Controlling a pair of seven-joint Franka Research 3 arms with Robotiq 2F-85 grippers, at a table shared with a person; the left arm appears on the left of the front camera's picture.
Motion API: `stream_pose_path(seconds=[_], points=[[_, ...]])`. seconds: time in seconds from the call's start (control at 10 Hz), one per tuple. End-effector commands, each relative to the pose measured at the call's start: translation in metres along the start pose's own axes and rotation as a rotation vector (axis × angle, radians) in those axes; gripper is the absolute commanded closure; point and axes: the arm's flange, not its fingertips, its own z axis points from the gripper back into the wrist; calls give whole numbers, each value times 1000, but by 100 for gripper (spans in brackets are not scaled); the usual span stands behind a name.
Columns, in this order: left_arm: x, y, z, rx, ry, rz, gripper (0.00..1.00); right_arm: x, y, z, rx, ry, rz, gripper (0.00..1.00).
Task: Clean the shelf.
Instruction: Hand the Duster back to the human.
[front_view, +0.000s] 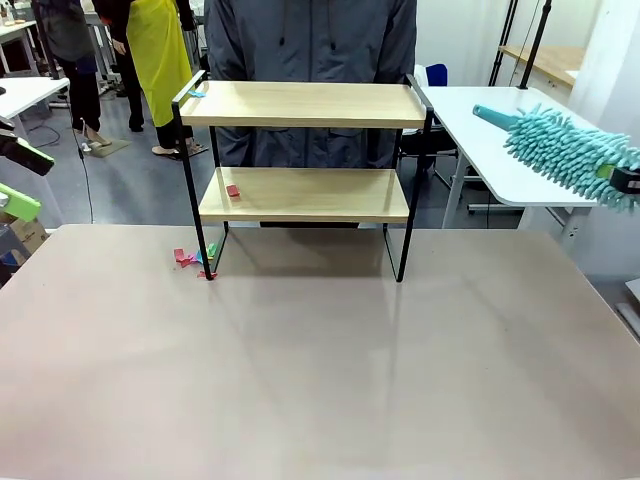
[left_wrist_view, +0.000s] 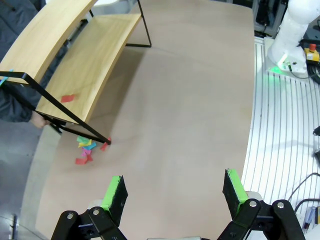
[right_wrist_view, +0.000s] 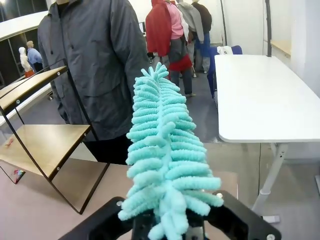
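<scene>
The shelf (front_view: 305, 150), with 2 boards, is placed at the table's (front_view: 320, 380) far edge. 1 duster (front_view: 565, 148) is clenched in the right gripper (front_view: 625, 180); the left gripper's (left_wrist_view: 173, 192) fingers are spread, empty. 1 red scrap (front_view: 232, 190) could be flicked onto the floor by a hard sweep.

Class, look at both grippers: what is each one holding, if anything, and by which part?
The right gripper holds the teal duster at the tip end of its fluffy head. The left gripper is open and holds nothing.
</scene>
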Motion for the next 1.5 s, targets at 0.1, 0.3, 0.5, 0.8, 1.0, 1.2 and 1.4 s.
stream_pose_path(seconds=[0.1,0.3,0.5,0.8,1.0,1.2,1.4], points=[[1,1,0,-8,-19,-7,0,0,-1,1,-5,4,1,83],[1,1,0,-8,-19,-7,0,0,-1,1,-5,4,1,83],[1,1,0,-8,-19,-7,0,0,-1,1,-5,4,1,83],[1,1,0,-8,-19,-7,0,0,-1,1,-5,4,1,83],[1,1,0,-8,-19,-7,0,0,-1,1,-5,4,1,83],[1,1,0,-8,-19,-7,0,0,-1,1,-5,4,1,83],[1,1,0,-8,-19,-7,0,0,-1,1,-5,4,1,83]])
